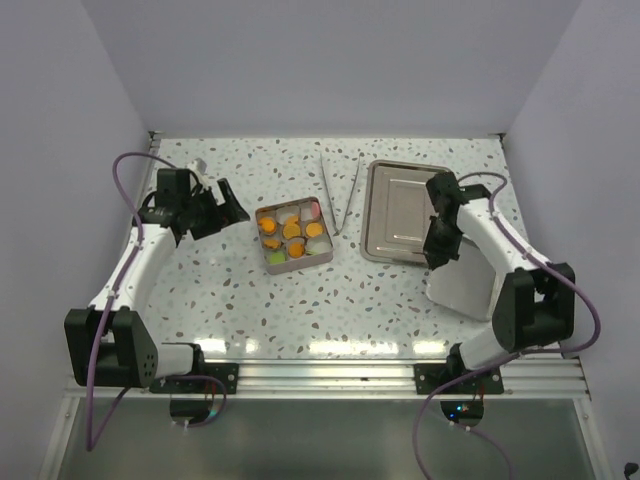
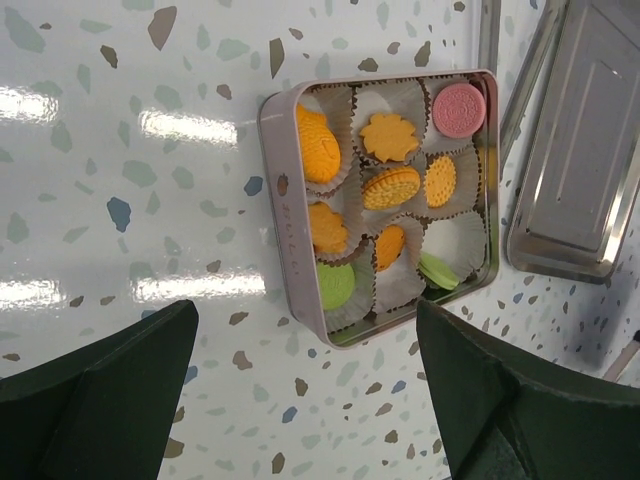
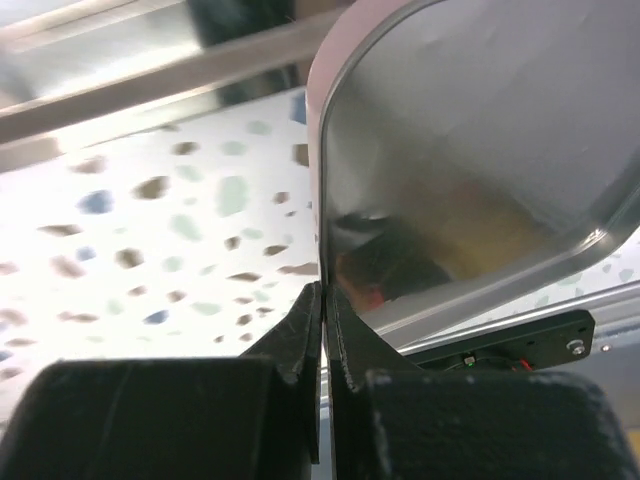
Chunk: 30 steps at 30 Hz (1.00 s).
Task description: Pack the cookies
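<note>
Left wrist | tin [image 2: 290, 250]: cookies [image 2: 390, 187] in paper cups [image 2: 462, 237]

Bare counter [image 1: 230, 300] is lying open in front of the pink tin [image 1: 293, 262], giving free passage between the two arms. The tin is standing uncovered, its cookies [image 2: 390, 137] sitting reachable from above. The open left pincer [image 1: 232, 210] is hovering just left of it, crowding that side. Metal tongs [image 1: 340, 195] are lying right of the tin, with the steel tray [image 1: 400, 212] just beyond. The right pincer [image 3: 324, 300] is pinching a lid's [image 1: 462, 280] rim, blocking the counter's right part.
</note>
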Each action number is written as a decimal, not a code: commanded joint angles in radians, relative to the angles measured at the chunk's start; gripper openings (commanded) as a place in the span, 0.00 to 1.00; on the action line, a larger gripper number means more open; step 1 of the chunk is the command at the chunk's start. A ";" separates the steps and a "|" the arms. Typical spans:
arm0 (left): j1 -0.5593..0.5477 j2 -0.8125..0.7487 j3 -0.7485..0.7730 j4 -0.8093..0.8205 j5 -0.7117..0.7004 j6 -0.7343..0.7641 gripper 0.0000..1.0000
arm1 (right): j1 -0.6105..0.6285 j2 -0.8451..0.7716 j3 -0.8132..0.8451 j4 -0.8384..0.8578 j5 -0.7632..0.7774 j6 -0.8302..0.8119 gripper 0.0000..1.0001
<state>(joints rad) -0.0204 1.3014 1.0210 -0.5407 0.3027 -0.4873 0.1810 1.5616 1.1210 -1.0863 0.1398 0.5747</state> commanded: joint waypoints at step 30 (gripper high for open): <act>0.080 0.303 -0.068 1.466 0.515 -1.004 0.99 | 0.228 0.402 0.425 2.487 -0.798 1.699 0.00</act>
<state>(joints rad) 0.0540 1.6035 0.9703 0.6041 0.7712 -1.3064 0.3538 1.9491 1.4658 1.0557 -0.7380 1.9015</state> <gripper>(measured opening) 0.985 0.014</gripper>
